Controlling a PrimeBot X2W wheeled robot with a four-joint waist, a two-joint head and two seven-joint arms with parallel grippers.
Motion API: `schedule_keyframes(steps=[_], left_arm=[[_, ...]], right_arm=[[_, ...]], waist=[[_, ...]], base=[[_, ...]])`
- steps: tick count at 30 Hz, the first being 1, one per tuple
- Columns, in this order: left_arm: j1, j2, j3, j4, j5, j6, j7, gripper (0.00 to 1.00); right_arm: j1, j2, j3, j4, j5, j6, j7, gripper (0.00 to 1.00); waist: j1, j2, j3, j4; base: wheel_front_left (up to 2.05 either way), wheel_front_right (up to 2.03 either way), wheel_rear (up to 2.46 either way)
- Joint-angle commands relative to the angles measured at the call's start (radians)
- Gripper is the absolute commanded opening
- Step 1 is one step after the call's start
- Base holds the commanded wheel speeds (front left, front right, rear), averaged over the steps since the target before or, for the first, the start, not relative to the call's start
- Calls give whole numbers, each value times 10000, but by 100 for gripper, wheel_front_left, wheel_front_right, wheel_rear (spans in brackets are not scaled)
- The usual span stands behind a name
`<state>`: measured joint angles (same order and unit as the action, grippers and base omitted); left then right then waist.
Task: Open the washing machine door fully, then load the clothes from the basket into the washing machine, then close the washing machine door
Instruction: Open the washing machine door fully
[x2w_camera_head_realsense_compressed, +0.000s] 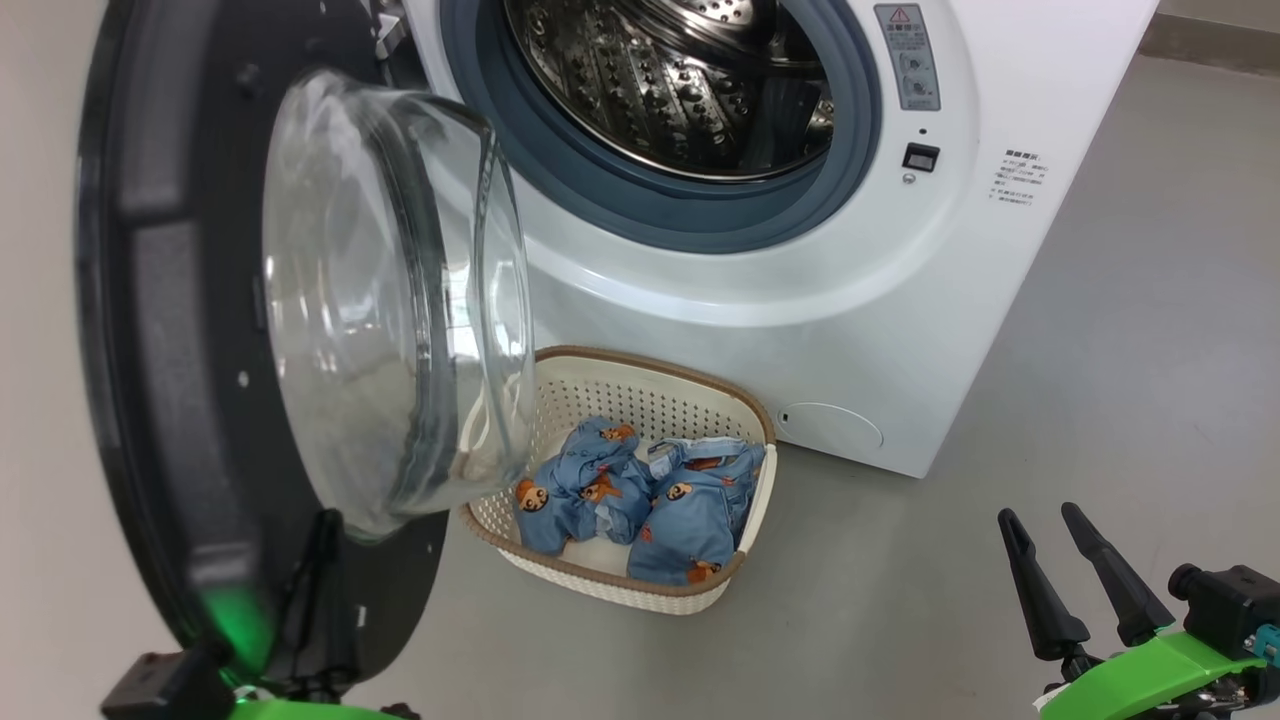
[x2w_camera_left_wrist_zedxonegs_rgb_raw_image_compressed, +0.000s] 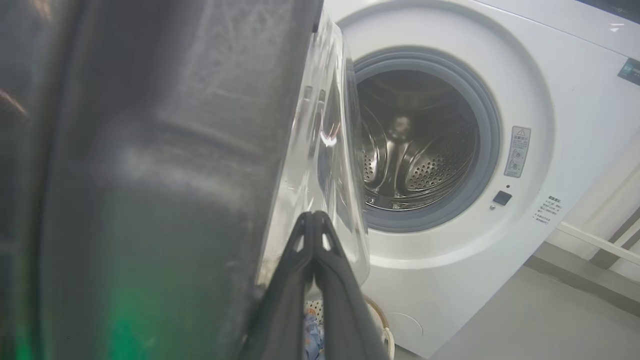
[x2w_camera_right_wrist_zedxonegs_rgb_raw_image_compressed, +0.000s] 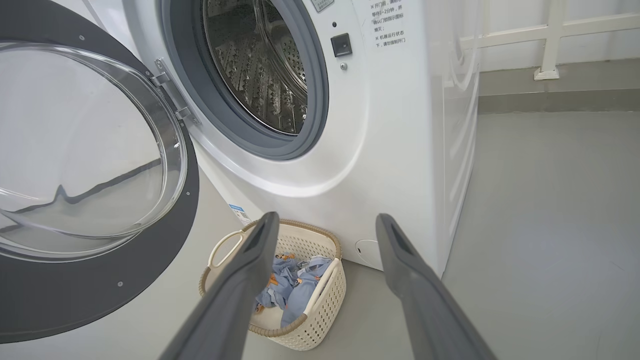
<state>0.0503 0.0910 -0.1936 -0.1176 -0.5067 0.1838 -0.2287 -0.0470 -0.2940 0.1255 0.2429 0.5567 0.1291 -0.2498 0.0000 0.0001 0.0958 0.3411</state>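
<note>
Door-opening is still under way: washing machine door (x2w_camera_head_realsense_compressed: 170, 400) stands wide beside our closed left jaws. Next we should keep pushing the door fully open with our left jaws while our spread, empty right jaws wait.

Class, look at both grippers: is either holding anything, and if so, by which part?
Nothing is held. The left gripper, jaws shut empty, is beside the door; the right gripper has open, empty jaws.

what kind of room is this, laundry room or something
Likely a laundry corner: a white front-loading washing machine with its round black-rimmed glass door open, and a cream perforated plastic basket of light-blue bear-print clothes on a grey floor.
</note>
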Motion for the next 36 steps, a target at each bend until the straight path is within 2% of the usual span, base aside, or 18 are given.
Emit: schedule_keyframes(steps=[1,17,36], left_arm=[[-69,268,568,-265,-76,170,-17,0],[-128,742,1669,-139,-436,573,-23,0],[-739,1346,2816,1096,-791,551,-182,0]], right_arm=[[-358,-199,245,-263,-48,16,-120,100],[-531,-249,303,-274,-48,16,-120,100],[-676,-272,351,-255,-71,16,-120,100]], waist=[[0,-1,16,10],[0,-1,233,0],[0,-1,479,-60]], base=[[0,0,0],[0,0,0],[0,0,0]])
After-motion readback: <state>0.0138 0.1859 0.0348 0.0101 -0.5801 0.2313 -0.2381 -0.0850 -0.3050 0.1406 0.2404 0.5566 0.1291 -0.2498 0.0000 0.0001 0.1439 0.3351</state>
